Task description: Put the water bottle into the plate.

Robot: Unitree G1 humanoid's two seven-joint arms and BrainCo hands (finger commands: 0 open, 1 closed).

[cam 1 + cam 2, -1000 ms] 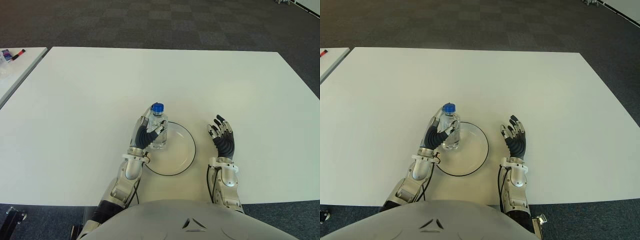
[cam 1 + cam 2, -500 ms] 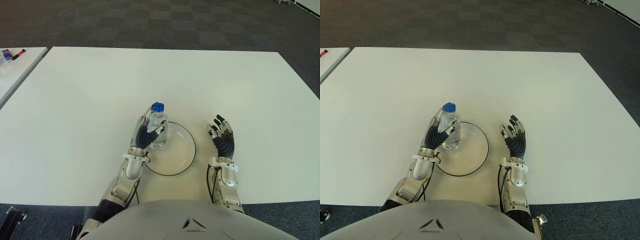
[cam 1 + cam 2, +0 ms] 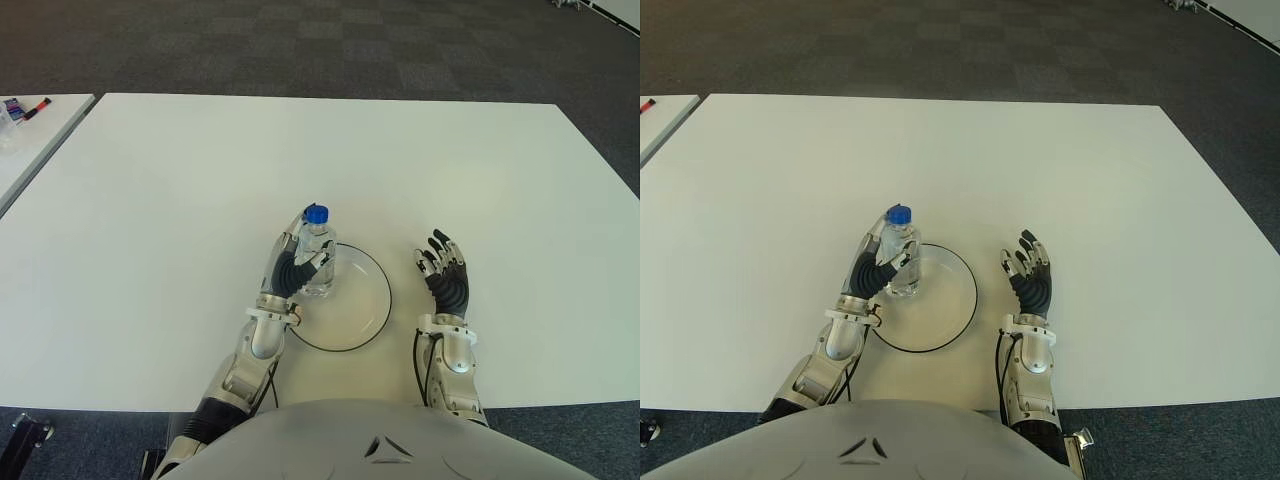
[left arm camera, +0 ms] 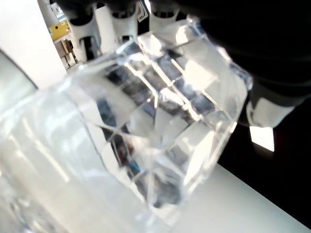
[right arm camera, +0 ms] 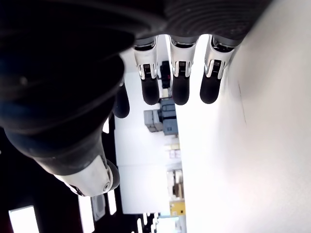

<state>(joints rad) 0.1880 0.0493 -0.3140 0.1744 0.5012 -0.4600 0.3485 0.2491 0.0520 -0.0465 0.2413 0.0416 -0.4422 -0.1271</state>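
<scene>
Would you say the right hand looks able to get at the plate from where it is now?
Probably yes. The right hand is open and holds nothing, just to the right of the plate, with only bare table between them. The left hand grips the water bottle over the plate's far left edge, clear of that approach.

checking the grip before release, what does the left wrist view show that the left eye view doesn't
Only the left wrist view shows the water bottle from close by: its clear faceted base fills the picture, with fingertips of the left hand behind it.

Only the left eye view shows the layout: the bottle's blue cap, the plate, the left hand wrapped around the bottle over the plate's left rim, and the open right hand right of the plate.

Both show the bottle held in the left hand above the white table.
</scene>
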